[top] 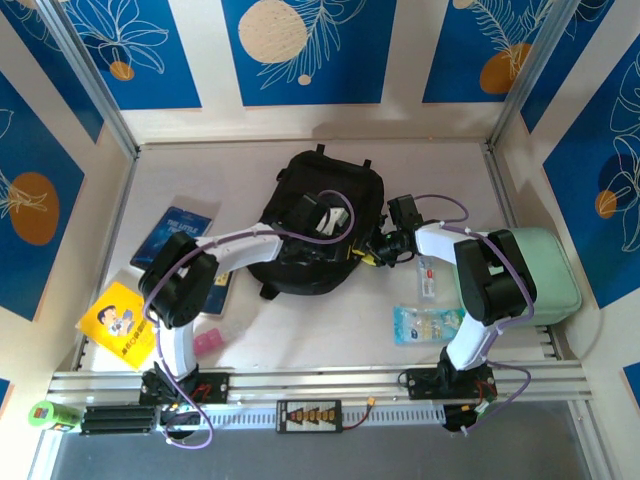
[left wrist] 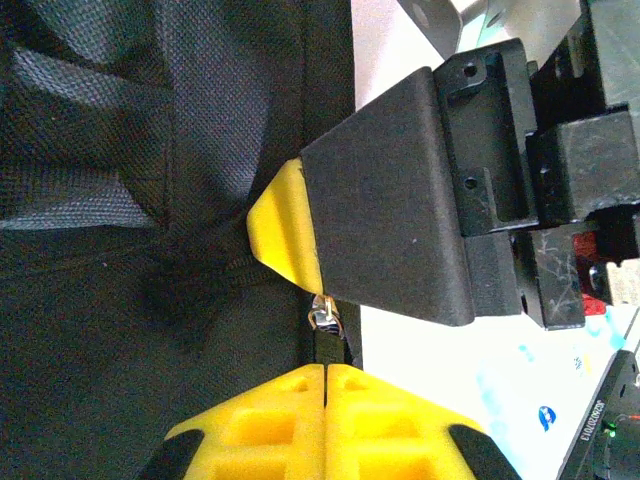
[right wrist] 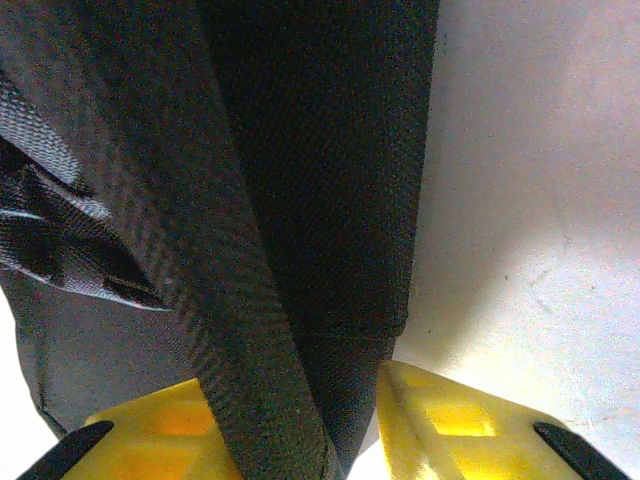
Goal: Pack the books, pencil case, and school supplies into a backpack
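Observation:
The black backpack lies in the middle of the table. My left gripper rests on its right side, and in the left wrist view this gripper is shut on the black zip pull below the metal slider. My right gripper is at the backpack's right edge. In the right wrist view it is closed on a fold of the backpack's fabric. The dark blue book and the yellow book lie flat at the left. A mint-green zip case sits at the right.
A clear packet and a small white item lie by the right arm's base. A pink item lies near the left arm's base. Walls close off the table on three sides. My right gripper's finger shows close above the left jaws.

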Controlling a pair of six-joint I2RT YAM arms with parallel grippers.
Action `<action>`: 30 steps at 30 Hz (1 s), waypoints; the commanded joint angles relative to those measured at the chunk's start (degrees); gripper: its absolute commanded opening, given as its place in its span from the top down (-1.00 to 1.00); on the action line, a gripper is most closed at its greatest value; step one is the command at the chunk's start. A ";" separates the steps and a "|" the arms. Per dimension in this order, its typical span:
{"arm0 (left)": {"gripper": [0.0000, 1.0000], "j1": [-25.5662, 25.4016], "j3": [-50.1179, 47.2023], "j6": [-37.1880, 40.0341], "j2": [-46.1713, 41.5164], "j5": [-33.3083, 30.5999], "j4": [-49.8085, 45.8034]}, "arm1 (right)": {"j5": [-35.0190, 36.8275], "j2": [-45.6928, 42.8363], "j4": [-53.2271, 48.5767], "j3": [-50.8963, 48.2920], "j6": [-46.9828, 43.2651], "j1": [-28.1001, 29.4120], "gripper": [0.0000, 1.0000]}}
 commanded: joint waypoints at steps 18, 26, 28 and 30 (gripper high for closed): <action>1.00 -0.16 -6.00 5.78 -16.57 -8.97 -23.53 | 7.66 2.67 -1.89 7.02 -0.53 -0.77 0.58; 1.00 0.22 -8.04 7.38 -20.22 -17.07 -28.34 | 9.04 3.75 -1.26 8.83 -1.34 -1.30 0.63; 1.00 1.13 -9.74 9.55 -21.26 -21.04 -29.54 | 9.42 4.44 -2.45 9.98 -1.51 -1.48 0.66; 1.00 2.50 -10.63 11.00 -21.72 -23.01 -30.57 | 9.95 4.93 -3.21 11.10 -1.96 -1.62 0.67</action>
